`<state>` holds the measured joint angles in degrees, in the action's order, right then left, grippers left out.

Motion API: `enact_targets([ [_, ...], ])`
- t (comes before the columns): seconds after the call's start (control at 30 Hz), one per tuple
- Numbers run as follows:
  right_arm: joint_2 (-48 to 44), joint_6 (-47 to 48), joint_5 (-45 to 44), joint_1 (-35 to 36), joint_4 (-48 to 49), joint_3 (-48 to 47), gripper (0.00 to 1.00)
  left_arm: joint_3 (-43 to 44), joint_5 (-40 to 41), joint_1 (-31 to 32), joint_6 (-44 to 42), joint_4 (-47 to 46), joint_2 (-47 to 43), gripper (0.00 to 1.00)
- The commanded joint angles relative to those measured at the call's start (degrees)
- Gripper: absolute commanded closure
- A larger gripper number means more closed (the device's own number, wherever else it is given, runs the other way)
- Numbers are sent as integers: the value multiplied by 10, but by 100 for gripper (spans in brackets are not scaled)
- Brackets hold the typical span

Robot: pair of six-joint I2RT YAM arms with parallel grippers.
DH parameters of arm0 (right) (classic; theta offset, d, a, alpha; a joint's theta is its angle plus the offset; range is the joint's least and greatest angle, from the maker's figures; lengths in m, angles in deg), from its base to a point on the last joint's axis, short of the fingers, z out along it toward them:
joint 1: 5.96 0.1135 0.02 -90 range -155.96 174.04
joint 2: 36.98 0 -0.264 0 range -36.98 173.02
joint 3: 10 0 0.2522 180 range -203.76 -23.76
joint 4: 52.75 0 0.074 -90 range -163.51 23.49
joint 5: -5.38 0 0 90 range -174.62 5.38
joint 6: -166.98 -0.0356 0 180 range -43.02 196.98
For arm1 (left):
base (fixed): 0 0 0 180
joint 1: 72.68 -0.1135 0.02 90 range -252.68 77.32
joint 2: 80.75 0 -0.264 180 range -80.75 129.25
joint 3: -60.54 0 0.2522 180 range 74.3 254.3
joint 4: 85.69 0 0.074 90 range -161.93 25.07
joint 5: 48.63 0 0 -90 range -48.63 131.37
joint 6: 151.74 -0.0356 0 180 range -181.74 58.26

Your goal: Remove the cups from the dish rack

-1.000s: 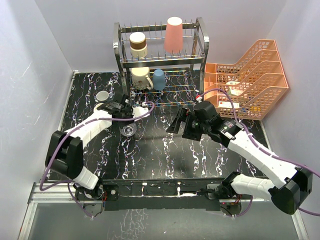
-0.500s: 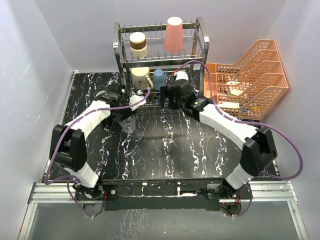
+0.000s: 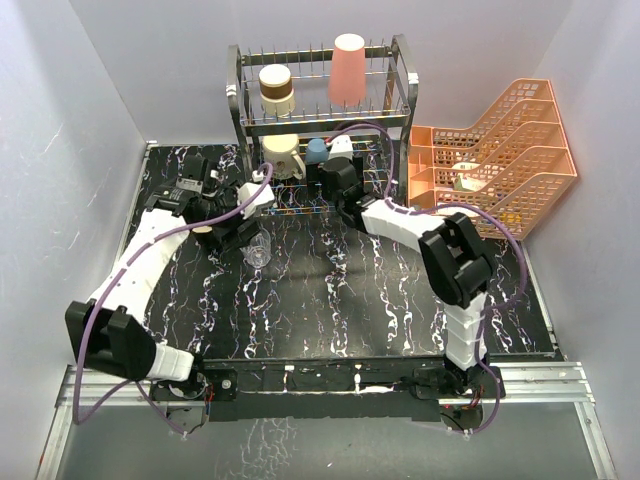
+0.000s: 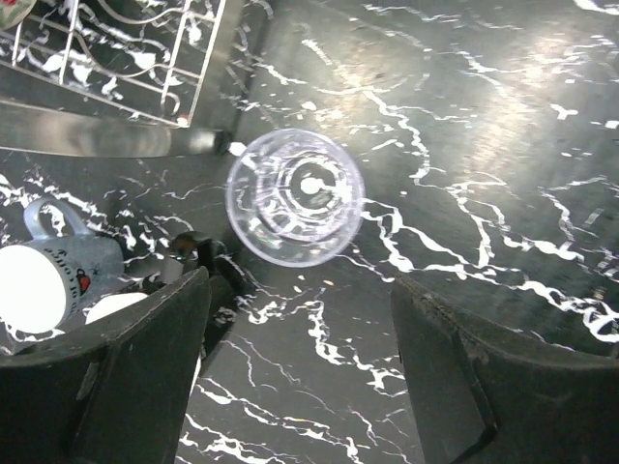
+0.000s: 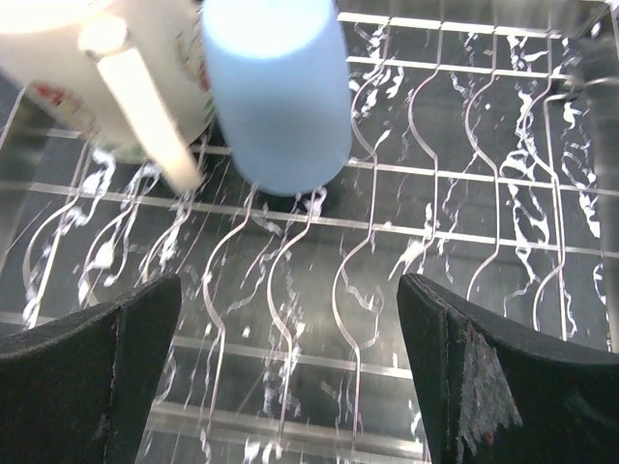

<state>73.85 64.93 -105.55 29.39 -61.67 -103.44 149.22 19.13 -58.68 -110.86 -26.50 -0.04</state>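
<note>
right gripper, fingers wide, faces the blue cup in the dish rack. likely light, slick: pinch across its sides.

Stacked orange mesh trays are standing well off to the right of the right gripper jaws, not touching them. A few small pale items are lying inside the trays, too small to identify. A black white-veined tabletop is spreading beneath the left gripper jaws and filling the gap between them. Plain pale walls are closing in the scene beyond and to either side of both pairs of jaws. A metal rail is running along the near edge, well behind the jaws.
</note>
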Motion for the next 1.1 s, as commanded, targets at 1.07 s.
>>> enact_targets([
  [1.07, 229, 28, 33, -66, 189, -231, 2, -95, -110, -2, -72, 72, -119, 26],
])
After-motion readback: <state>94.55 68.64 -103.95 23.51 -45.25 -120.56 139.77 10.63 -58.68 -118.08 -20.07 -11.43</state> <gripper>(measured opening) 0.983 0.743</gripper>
